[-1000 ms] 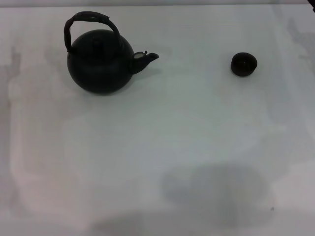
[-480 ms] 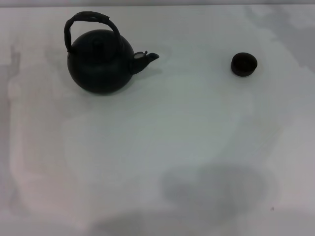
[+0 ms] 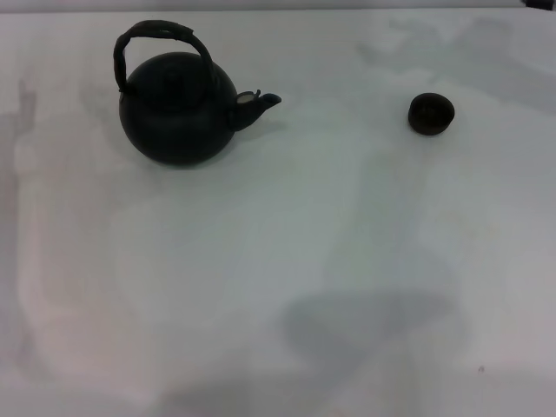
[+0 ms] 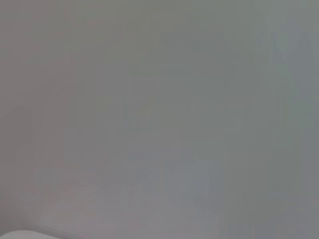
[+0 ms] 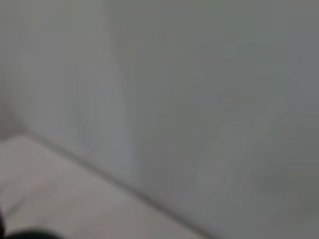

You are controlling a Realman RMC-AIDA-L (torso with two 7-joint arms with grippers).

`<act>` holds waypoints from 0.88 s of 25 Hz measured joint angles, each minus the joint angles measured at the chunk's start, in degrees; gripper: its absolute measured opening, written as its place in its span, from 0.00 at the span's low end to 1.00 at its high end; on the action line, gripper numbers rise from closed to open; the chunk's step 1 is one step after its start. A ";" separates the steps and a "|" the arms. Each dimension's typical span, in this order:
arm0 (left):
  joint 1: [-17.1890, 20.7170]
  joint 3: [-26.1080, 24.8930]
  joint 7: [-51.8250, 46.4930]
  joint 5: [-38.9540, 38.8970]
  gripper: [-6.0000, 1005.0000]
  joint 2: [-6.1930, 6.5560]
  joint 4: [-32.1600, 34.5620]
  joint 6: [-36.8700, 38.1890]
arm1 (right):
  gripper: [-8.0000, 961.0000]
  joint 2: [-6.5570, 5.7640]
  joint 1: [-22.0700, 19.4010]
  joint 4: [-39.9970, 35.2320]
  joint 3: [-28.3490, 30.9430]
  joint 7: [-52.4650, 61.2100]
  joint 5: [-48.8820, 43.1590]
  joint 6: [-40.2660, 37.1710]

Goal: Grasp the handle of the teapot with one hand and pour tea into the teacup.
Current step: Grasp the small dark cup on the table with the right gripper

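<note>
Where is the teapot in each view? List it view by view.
Head view: teapot upper left on the white table, spout pointing toward the teacup at upper right.
Left wrist view: not in it; only a plain grey surface.
Right wrist view: not in it; only blurred pale surfaces.
Shared landmark: none can be matched with confidence.

There is 1 teapot [image 3: 176, 111] on the white table [image 3: 278, 261]. It sits at about 10 o'clock. It has 1 handle [image 3: 155, 39] over the top, 1 short spout [image 3: 256, 106] and 1 small lid knob [image 3: 170, 76]. There is 1 teacup [image 3: 431, 114], at about 2 o'clock. That makes 2 dark things on 1 table.
</note>
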 joint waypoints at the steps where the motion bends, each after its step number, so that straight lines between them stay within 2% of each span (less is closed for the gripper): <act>1: -0.09 0.00 0.00 0.01 0.76 0.00 0.01 0.00 | 0.86 0.24 0.50 -1.41 0.00 2.80 -3.78 0.32; 5: -0.36 0.01 -0.02 0.00 0.76 -0.03 -0.02 -0.01 | 0.86 2.60 2.37 -7.67 0.17 14.55 -21.96 1.83; 10: -0.38 0.15 -0.04 0.01 0.76 0.01 -0.04 -0.01 | 0.86 5.41 5.08 -10.14 0.40 22.69 -35.88 5.65; 11: -0.39 0.18 -0.04 0.00 0.76 0.02 -0.05 -0.01 | 0.86 6.70 5.95 -10.26 0.38 24.77 -40.48 6.24; 12: -0.39 0.21 -0.05 0.00 0.76 0.02 -0.06 -0.01 | 0.86 6.70 5.95 -10.26 0.38 24.77 -40.48 6.24; 15: -0.45 0.34 -0.07 0.00 0.76 0.02 -0.06 -0.01 | 0.86 7.73 6.71 -9.90 -0.05 27.31 -45.24 6.67; 22: -0.33 0.38 -0.16 0.01 0.76 -0.03 0.04 -0.01 | 0.86 7.93 6.37 -7.47 -0.90 29.74 -46.58 6.30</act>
